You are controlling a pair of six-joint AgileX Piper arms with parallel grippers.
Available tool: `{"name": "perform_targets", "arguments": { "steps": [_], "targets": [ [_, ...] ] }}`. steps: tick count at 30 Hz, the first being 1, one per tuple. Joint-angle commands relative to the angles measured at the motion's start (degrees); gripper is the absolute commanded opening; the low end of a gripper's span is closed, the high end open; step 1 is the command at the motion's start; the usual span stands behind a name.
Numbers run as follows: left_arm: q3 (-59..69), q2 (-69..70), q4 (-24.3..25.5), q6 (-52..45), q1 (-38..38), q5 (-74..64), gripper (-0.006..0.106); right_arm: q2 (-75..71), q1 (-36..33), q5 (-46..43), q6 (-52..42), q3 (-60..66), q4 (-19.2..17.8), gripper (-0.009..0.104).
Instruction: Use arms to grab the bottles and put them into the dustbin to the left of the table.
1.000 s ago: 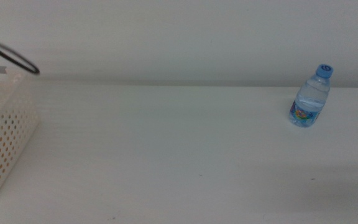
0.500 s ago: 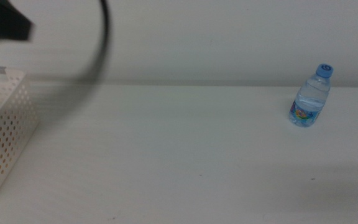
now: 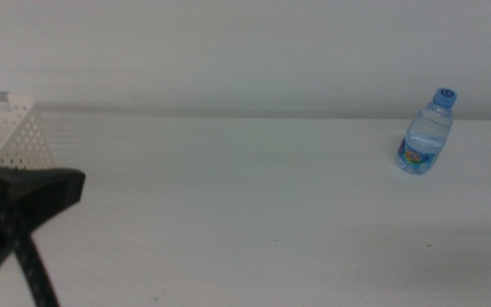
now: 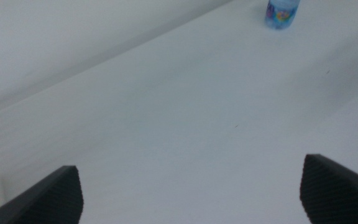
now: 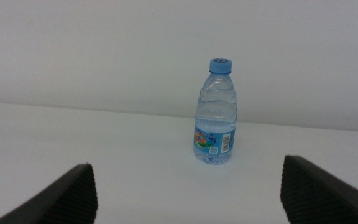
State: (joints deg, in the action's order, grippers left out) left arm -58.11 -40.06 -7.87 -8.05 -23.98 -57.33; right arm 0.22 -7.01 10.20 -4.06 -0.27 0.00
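Two pincers show wide-spread, empty jaws. The right pincer (image 5: 185,205) sits low near the tabletop's (image 3: 245,205) near right edge, squared up on the water bottle (image 5: 216,112), which stands upright and untouched between its jaw tips in the wrist view; that alignment suits a straight reach toward the bottle's body. The left pincer (image 4: 191,199) hangs at the tabletop's left side, jaws apart with nothing between them, its dark arm (image 3: 15,222) covering most of the dustbin (image 3: 20,136), of which only a perforated corner shows. Judging by this, the water bottle is the last container left on the tabletop, far from the dustbin.
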Motion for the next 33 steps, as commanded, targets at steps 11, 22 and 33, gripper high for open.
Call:
{"name": "perform_targets", "arguments": {
  "steps": [11, 22, 33],
  "targets": [
    [8.8, 1.07, -6.13, 0.44, -0.5, 10.73, 0.094, -2.3, 0.11, -0.38, -0.14, 2.47, 0.0, 0.079],
    [8.8, 1.07, -5.66, 0.44, -0.5, 14.54, 0.094, -2.3, 0.11, -0.38, -0.14, 2.47, 0.0, 0.079],
    [8.8, 1.07, -5.66, 0.44, -0.5, 22.42, 0.094, -2.3, 0.11, -0.38, -0.14, 2.47, 0.0, 0.079]
  ]
}}
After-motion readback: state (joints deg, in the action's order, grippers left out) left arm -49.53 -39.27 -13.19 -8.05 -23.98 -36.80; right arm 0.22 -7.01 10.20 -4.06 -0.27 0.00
